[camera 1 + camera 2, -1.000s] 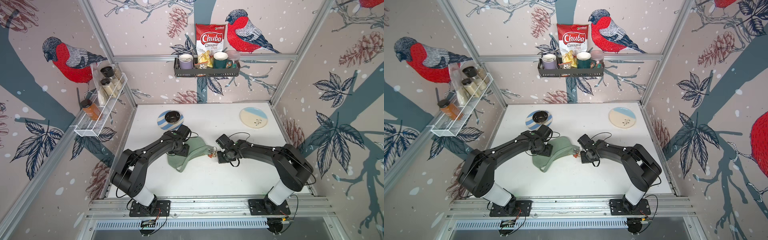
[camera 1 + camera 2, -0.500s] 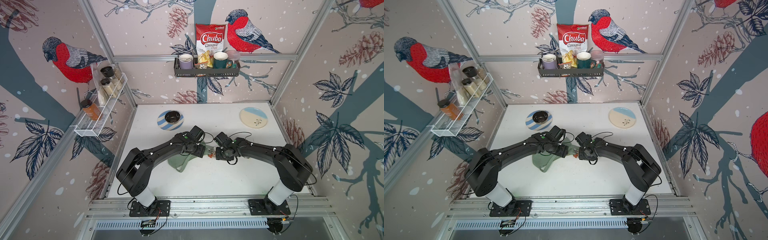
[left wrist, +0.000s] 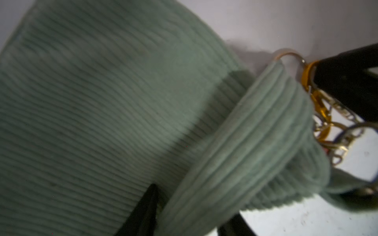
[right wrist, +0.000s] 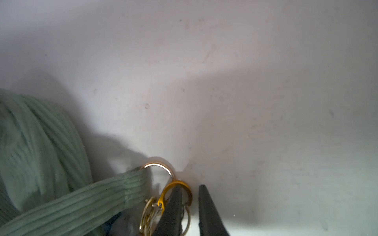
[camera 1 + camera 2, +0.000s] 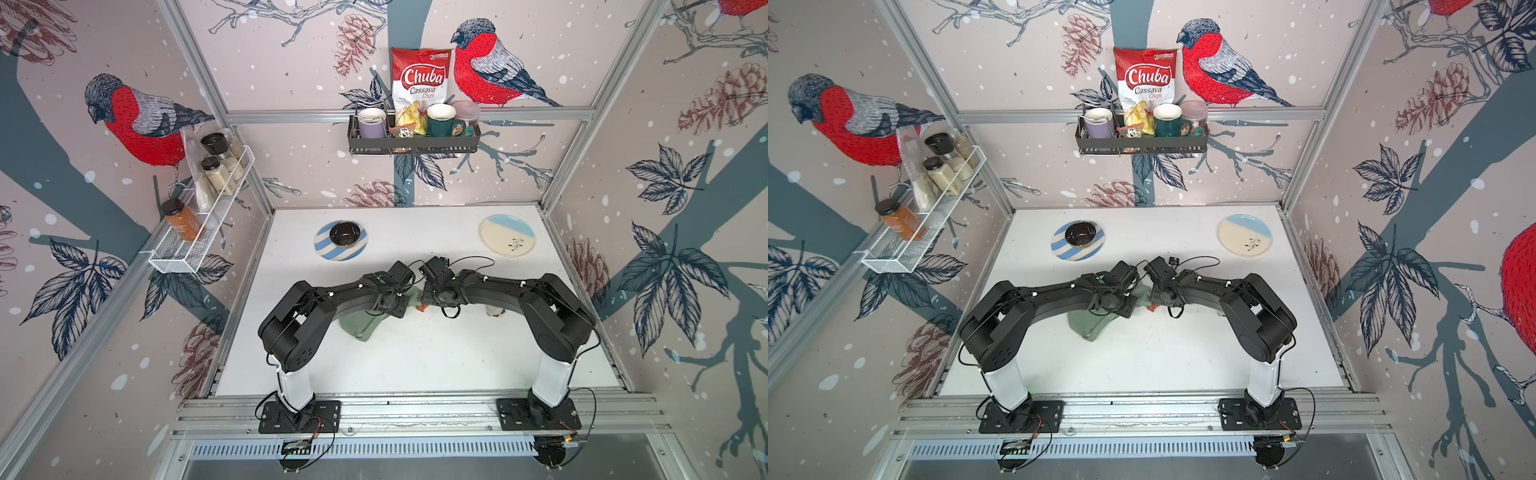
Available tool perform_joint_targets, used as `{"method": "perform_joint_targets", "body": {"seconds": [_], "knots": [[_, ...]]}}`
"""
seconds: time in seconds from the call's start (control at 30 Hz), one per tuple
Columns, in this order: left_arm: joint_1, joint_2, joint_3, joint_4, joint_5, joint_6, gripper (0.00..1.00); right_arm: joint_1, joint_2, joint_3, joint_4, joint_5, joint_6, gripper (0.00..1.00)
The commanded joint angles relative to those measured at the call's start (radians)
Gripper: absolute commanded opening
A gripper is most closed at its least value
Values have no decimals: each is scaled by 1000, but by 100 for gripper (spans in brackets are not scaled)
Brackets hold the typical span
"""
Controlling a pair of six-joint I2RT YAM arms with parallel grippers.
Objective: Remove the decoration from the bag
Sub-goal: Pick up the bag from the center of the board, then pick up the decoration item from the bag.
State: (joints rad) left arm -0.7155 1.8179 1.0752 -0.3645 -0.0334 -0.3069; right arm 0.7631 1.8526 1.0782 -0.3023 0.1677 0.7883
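The sage-green corduroy bag (image 5: pixel 361 326) (image 5: pixel 1088 324) lies crumpled mid-table, mostly under my left arm. The decoration (image 5: pixel 420 307) (image 5: pixel 1151 308), a bunch of rings and chain on a gold clasp (image 4: pixel 189 192), hangs from the metal ring (image 4: pixel 161 165) at the bag's strap end. My left gripper (image 3: pixel 192 204) (image 5: pixel 401 305) is closing on the folded strap (image 3: pixel 255 143), one finger on each side. My right gripper (image 4: pixel 189 187) (image 5: pixel 426 297) is nearly closed with the clasp's arc between its fingers. The right fingers (image 3: pixel 347 67) show at the clasp in the left wrist view.
A striped plate (image 5: pixel 360 245) with a dark bowl (image 5: pixel 344 233) stands at the back left, and a cream and blue plate (image 5: pixel 506 235) at the back right. A wire rack of jars (image 5: pixel 199 232) and a black shelf (image 5: pixel 413 143) hang on the walls.
My left arm has moved right along the bag to its strap end and is closing on the strap. My right gripper opened and closed again at the clasp.
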Motion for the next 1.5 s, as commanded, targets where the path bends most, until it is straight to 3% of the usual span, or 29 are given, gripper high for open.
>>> {"method": "perform_joint_targets", "body": {"seconds": [0.0,0.1,0.3,0.63,0.73,0.9,1.2,1.47], "knots": [[11,-25,22,-68,-22,25,18,-7,-48,-54,-62,-41,-13,11],[21,-112,67,-132,-58,74,0,-28,-133,-98,-71,-37,-48,7],[46,-291,123,-212,-32,160,0,-61,-303,-175,-38,-89,-138,4],[41,-388,134,-277,43,149,0,-57,-457,-248,-54,-133,-293,7],[40,-403,155,-298,43,159,0,-55,-552,-355,93,-233,-349,15],[33,-413,193,-325,74,166,0,-33,-728,-642,637,-283,-401,41],[24,-418,228,-354,97,174,0,-27,-649,-644,888,-323,-521,56],[19,-422,245,-368,98,174,0,8,-524,-605,970,-326,-620,56]]}}
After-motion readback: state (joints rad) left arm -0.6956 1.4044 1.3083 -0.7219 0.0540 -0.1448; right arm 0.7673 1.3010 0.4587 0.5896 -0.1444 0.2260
